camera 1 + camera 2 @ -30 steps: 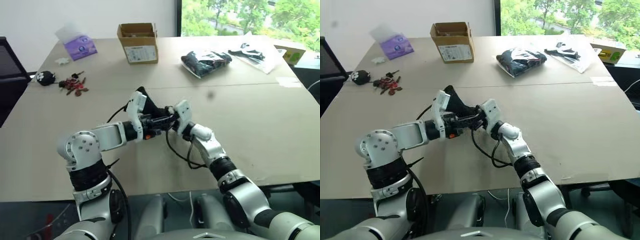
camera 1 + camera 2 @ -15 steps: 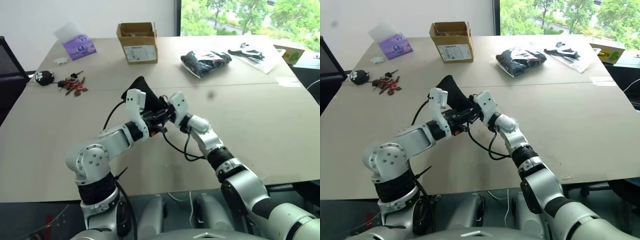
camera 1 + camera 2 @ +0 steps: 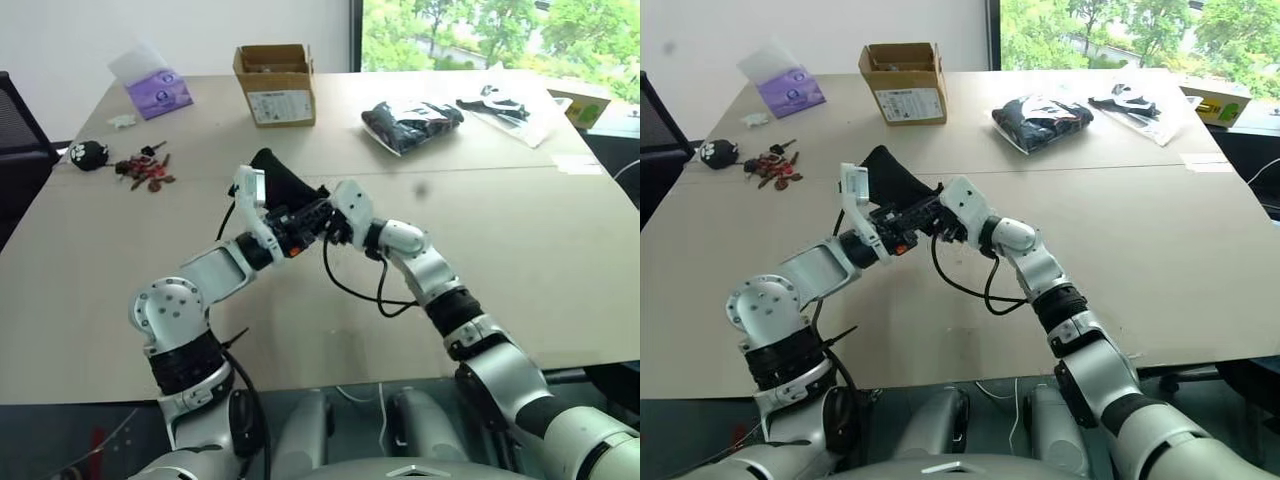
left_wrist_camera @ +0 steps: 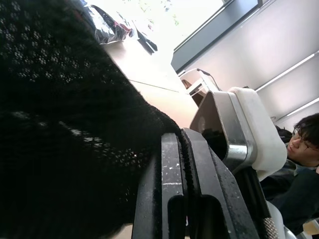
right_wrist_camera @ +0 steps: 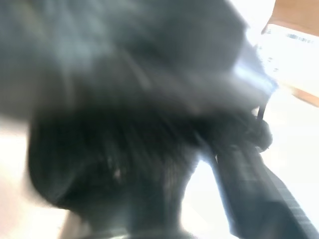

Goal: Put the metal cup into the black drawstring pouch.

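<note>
The black drawstring pouch (image 3: 281, 180) hangs above the middle of the table, held up between my two grippers. My left gripper (image 3: 303, 216) is shut on its fabric; in the left wrist view the closed black fingers (image 4: 172, 194) pinch the mesh-like cloth of the pouch (image 4: 65, 124). My right gripper (image 3: 328, 227) comes in from the right, close against the same edge of the pouch, which looms dark and blurred in the right wrist view (image 5: 124, 149). The metal cup is hidden.
At the table's far side stand a cardboard box (image 3: 276, 84) and a purple tissue pack (image 3: 158, 92). A clear bag of black items (image 3: 412, 122) lies at the back right. A small black plush toy (image 3: 88, 154) and red bits (image 3: 148, 170) lie left. A person (image 4: 306, 144) sits nearby.
Both arms have lifted the pouch higher and carried it a little away from me and to the left. The right wrist has rolled.
</note>
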You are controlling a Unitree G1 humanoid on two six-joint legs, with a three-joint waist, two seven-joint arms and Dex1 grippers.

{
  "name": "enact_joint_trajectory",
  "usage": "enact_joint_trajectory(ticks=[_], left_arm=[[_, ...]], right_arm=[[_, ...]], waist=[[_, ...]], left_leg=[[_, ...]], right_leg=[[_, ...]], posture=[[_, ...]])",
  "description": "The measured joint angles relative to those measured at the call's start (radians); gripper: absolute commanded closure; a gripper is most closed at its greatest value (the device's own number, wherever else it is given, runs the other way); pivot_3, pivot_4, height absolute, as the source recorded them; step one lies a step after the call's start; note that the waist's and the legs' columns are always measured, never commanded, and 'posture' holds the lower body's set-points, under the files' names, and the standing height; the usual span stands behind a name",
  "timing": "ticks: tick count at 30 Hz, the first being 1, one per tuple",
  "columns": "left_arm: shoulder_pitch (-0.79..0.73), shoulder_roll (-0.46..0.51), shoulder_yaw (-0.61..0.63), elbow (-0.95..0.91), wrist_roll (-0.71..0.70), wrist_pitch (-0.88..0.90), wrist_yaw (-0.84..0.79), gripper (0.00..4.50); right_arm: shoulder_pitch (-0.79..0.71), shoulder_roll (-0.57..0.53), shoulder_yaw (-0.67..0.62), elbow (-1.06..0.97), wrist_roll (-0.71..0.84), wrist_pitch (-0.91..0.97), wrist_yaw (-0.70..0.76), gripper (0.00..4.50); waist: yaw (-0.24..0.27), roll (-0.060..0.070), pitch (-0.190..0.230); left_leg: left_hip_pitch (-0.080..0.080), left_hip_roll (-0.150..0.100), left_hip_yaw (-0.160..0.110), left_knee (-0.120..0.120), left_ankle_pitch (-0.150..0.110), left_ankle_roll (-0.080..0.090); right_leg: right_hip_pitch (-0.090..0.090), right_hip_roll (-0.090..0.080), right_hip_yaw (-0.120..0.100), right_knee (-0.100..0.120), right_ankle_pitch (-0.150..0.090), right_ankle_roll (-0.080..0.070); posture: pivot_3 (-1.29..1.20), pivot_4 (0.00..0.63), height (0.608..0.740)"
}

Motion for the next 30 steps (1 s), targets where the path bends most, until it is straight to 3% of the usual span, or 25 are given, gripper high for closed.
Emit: enact_joint_trajectory(ticks=[3,6,12,18,22,30], left_arm=[[-0.005,0.031,-0.004,0.051,-0.004,-0.035,-0.023,4.50],[-0.005,0.068,-0.019,0.106,-0.003,-0.071,-0.054,4.50],[0.046,0.119,-0.052,0.136,0.051,-0.235,-0.145,4.50],[0.073,0.209,-0.078,0.158,0.057,-0.276,-0.243,4.50],[0.072,0.231,-0.076,0.175,0.022,-0.269,-0.273,4.50],[0.051,0.234,-0.067,0.180,-0.067,-0.240,-0.232,4.50]], right_arm=[[0.028,-0.044,0.022,-0.129,-0.027,0.113,0.009,1.18],[0.035,-0.104,0.042,-0.279,-0.003,0.268,0.102,0.02],[0.052,-0.225,0.049,-0.558,0.024,0.474,0.187,0.02],[0.086,-0.315,-0.015,-0.725,0.127,0.636,0.241,0.02],[0.150,-0.365,-0.012,-0.724,0.112,0.601,0.219,0.02],[0.233,-0.289,0.004,-0.588,0.102,0.508,0.123,0.02]], waist=[[-0.001,0.000,0.000],[-0.001,0.000,0.000],[0.000,0.000,0.000],[0.003,0.000,0.000],[0.002,0.000,0.000],[0.000,0.000,0.000]], left_leg=[[0.000,0.000,0.000,0.000,0.000,0.000],[0.000,0.000,0.000,0.000,0.000,0.000],[0.000,0.000,0.000,-0.001,0.000,0.000],[0.000,0.000,-0.001,-0.001,-0.002,0.004],[0.000,0.000,0.000,-0.001,-0.002,0.004],[0.000,0.000,0.000,-0.001,-0.002,0.004]], right_leg=[[0.000,0.000,0.000,0.000,0.000,0.000],[0.000,0.000,0.000,0.000,0.000,0.000],[0.000,0.000,0.000,-0.001,0.000,0.000],[0.000,-0.001,-0.001,-0.001,0.000,0.000],[0.000,-0.001,-0.001,-0.001,0.000,0.000],[0.000,-0.001,0.000,-0.001,0.000,0.000]], posture=[[0.00,0.150,0.740],[0.00,0.150,0.740],[0.00,0.150,0.740],[0.00,0.150,0.740],[0.00,0.150,0.740],[0.00,0.150,0.740]])
